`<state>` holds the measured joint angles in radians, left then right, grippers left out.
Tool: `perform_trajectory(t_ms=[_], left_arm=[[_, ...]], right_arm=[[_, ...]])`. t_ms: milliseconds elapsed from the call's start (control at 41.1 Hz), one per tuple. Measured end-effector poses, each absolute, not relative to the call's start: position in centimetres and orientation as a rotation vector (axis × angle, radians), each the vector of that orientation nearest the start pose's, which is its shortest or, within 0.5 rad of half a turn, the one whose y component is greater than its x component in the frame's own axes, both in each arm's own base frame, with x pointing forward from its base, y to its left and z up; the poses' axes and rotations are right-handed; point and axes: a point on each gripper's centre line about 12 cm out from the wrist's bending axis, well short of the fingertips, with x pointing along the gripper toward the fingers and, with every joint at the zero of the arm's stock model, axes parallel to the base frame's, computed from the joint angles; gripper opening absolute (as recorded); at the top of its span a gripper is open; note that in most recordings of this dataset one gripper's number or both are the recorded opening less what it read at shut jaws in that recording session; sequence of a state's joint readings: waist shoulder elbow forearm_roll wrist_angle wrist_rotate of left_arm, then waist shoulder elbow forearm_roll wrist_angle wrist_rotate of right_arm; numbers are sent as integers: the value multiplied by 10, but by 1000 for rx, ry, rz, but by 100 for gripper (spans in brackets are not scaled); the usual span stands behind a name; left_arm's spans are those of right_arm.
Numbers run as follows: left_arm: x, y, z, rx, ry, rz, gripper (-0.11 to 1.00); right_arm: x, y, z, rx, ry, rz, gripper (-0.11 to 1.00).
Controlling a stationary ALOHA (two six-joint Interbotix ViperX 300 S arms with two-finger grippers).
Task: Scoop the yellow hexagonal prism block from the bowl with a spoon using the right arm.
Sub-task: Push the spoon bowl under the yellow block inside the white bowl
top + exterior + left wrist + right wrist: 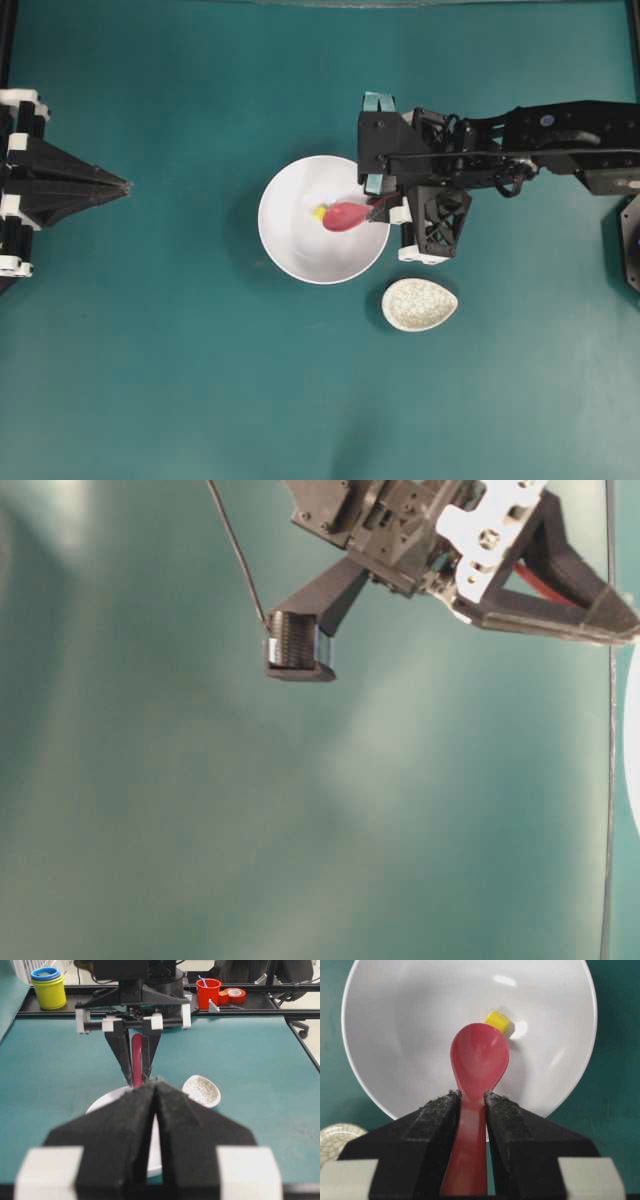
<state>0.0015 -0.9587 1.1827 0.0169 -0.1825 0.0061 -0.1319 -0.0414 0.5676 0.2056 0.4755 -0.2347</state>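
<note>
Spoon (pixel 479 1062) scoop hides block (pixel 499 1022) edge | handle clamped, right hand (pixel 472 1097)

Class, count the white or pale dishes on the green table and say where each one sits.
2. The white bowl sits mid-table, under the spoon. The speckled spoon rest lies beside it, nearer the right arm's side. None seems hidden.
</note>
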Motion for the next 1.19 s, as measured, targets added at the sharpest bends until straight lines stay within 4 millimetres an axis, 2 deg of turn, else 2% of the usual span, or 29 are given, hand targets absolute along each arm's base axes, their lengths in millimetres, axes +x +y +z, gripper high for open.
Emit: perform_trajectory(t_ms=[268, 730, 1192], left_arm=[[199, 0, 277, 23, 41, -2, 0], [199, 0, 275, 23, 57, -2, 0], [199, 0, 273, 23, 71, -2, 0]], right_arm=[[371, -38, 168, 69, 1013, -10, 24], [386, -43, 159, 55, 930, -39, 24], [399, -48, 169, 29, 781, -74, 24]])
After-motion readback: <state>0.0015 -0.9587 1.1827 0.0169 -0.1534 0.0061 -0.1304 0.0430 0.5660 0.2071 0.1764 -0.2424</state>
